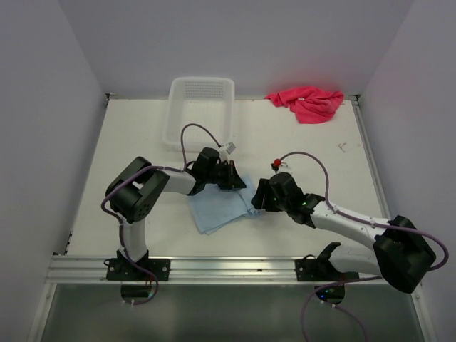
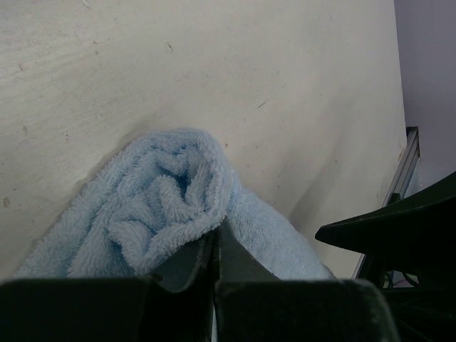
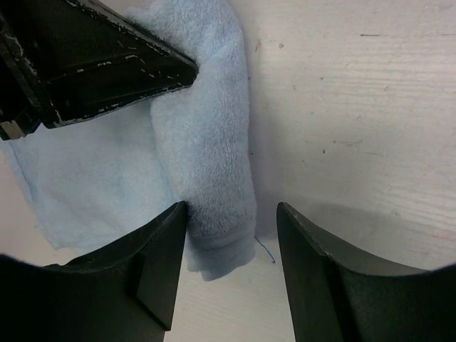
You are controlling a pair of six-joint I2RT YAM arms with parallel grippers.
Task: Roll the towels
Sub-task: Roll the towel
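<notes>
Scuffed cream tabletop point(image 1: 142, 142), lavender walls point(image 1: 235, 35): light blue towel point(image 1: 221, 208) centre-front, its rolled edge pinched in the closed left gripper point(image 2: 216, 239), right gripper point(image 3: 231, 214) spread, empty, at the roll's end; pink-red towel point(image 1: 308, 102) crumpled at back, right of white mesh basket point(image 1: 201, 107).

no legible text, labels, or numbers anywhere

The top external camera looks down from high behind the robot, taking in the whole pale wooden table point(image 1: 320, 164). The 2 wrist cameras sit low and very close to it. All 3 views share the soft light blue cloth towel point(image 1: 217, 208).
</notes>
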